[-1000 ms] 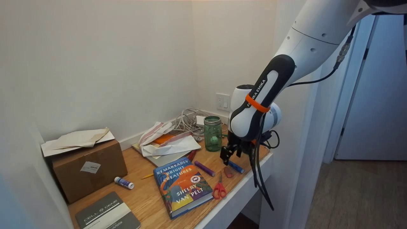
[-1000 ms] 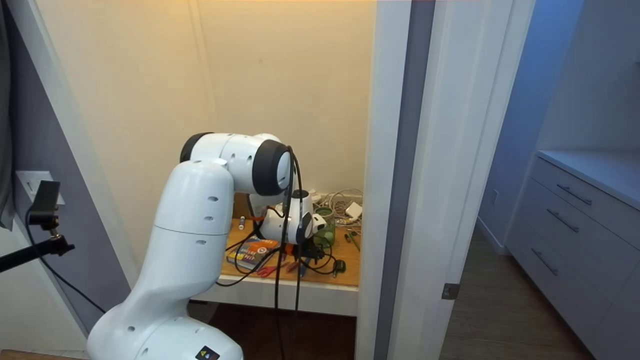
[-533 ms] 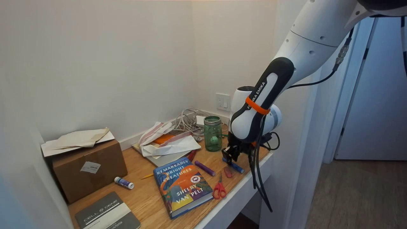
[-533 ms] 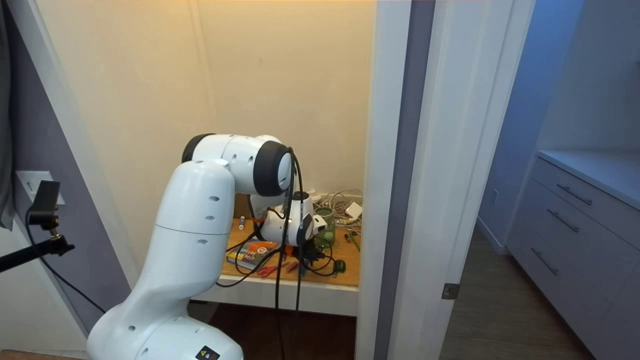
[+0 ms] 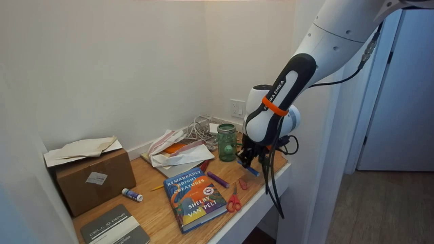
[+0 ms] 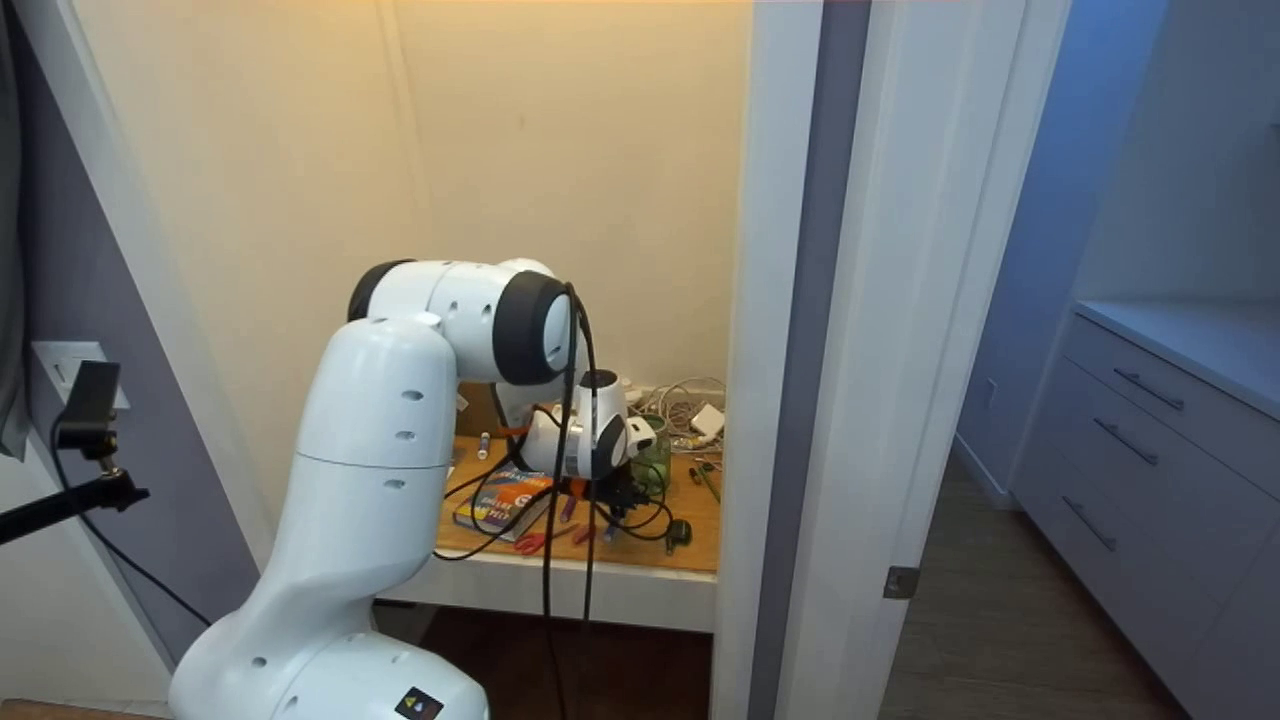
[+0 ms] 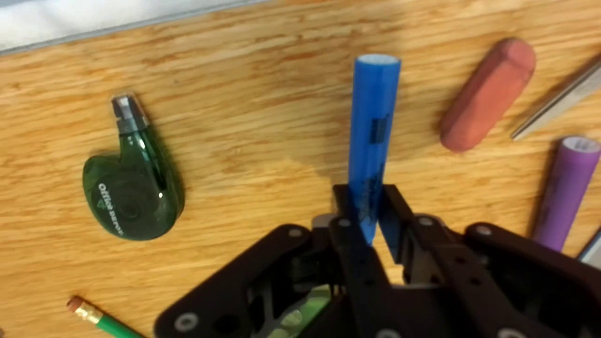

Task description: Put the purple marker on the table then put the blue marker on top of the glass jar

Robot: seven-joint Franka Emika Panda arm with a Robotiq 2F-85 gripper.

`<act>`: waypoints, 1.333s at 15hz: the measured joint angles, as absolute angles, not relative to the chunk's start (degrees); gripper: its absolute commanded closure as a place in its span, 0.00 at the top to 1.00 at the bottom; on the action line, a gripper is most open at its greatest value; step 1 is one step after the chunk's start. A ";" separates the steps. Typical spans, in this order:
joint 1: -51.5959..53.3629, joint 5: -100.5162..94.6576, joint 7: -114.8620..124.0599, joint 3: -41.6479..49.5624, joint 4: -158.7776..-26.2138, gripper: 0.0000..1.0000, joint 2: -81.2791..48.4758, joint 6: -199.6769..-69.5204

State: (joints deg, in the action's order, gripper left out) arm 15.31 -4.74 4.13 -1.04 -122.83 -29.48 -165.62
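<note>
On the worktop (image 5: 156,203) lies the purple marker (image 5: 218,179), while the hand (image 7: 366,203) clamps the blue marker (image 7: 373,136) near 1 end, probably leaving length free to rest atop the jar (image 5: 227,142).

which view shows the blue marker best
The wrist view: the blue marker is largest there, pale end and dark marking clear, gripped by the pincer. In an exterior view the blue marker is small and partly covered by the pincer; in an exterior view only a short piece of it shows.
</note>
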 measured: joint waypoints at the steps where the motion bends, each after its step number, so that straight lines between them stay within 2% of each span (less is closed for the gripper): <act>1: 15.85 -4.74 4.89 -0.45 -122.89 0.04 -28.22 -165.12; 4: 17.31 -6.40 6.77 1.48 -123.08 0.04 -23.28 -161.79; 5: 17.63 -7.80 7.50 2.07 -123.13 0.18 -21.51 -160.36; 9: 18.60 -12.52 10.13 4.12 -123.69 0.18 -17.36 -158.25; 10: 18.69 -12.53 10.14 4.20 -123.88 0.04 -17.31 -158.25; 20: 13.92 -11.88 1.49 -3.39 -119.01 0.04 -16.90 -160.35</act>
State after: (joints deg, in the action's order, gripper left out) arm 13.92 -11.88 1.49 -3.39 -119.01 -16.90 -160.35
